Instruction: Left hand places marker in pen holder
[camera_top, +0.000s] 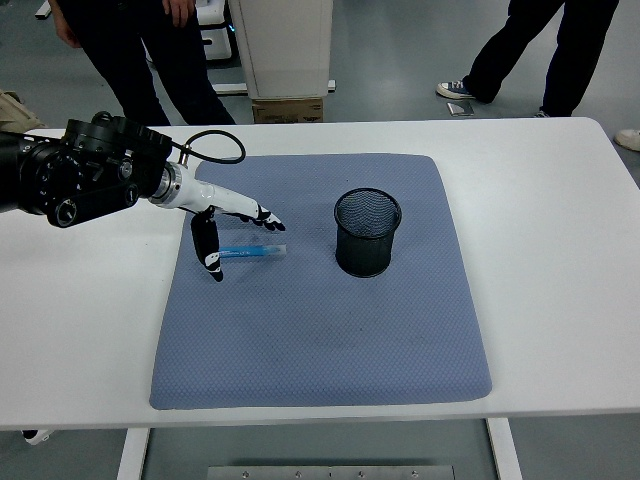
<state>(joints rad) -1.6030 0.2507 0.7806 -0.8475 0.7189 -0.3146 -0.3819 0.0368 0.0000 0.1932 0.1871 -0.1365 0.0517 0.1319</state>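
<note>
A light blue marker (252, 252) lies flat on the blue-grey mat (320, 320), left of centre. My left hand (237, 236) hovers over its left end, fingers spread, the thumb pointing down at the marker's near side and the other fingers stretched over its far side. It holds nothing. The black mesh pen holder (367, 232) stands upright on the mat to the right of the marker, and nothing shows inside it. My right hand is out of view.
The mat covers the middle of the white table (560, 260). Beyond the far edge stand a person (140, 50) at top left, a white cabinet (285, 50), and another person's legs (540, 50) at top right.
</note>
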